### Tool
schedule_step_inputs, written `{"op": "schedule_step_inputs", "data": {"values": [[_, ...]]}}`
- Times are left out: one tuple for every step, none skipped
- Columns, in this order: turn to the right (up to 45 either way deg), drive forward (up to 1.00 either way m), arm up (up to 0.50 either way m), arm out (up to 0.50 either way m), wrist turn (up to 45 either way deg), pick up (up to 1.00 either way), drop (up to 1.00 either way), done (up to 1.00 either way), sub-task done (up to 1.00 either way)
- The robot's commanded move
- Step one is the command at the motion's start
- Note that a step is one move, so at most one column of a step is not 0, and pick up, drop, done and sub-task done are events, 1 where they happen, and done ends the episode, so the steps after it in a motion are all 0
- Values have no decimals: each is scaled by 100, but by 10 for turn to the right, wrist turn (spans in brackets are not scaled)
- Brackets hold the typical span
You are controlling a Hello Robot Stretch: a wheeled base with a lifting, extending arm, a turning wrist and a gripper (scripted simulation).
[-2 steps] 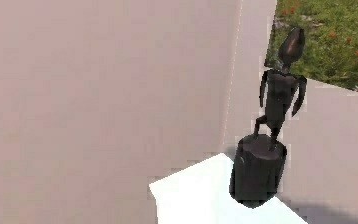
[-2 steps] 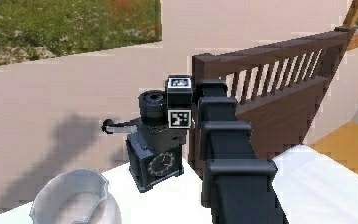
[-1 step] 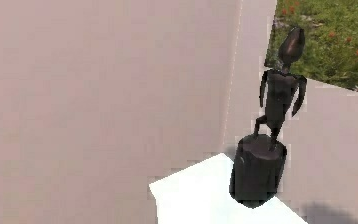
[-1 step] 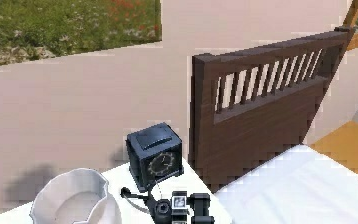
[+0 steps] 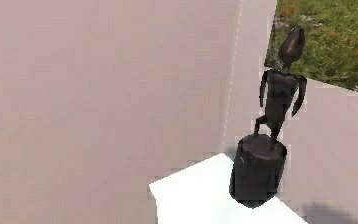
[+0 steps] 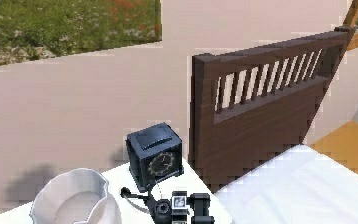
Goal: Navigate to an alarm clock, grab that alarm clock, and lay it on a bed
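Bowl (image 6: 75,198), white, cut off below, contents unclear. Clock (image 6: 154,155) on table (image 6: 115,178) behind gripper (image 6: 149,204); whether it holds anything: cannot tell.

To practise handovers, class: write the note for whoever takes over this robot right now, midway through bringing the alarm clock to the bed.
Claw: near the alarm clock at the white nightstand; cannot tell whether it holds anything.
Alarm clock: upright on the nightstand, next to a white bowl.
Bed: just past the nightstand, dark headboard.
Done: clock reached.
Left: grab it, lay it on the bed.
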Motion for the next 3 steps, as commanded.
{"op": "schedule_step_inputs", "data": {"values": [[0, 0, 10, 0, 0, 0, 0, 0, 0], [0, 0, 18, 0, 0, 0, 0, 0, 0], [0, 0, 0, 0, -450, 0, 0, 0, 0]]}}
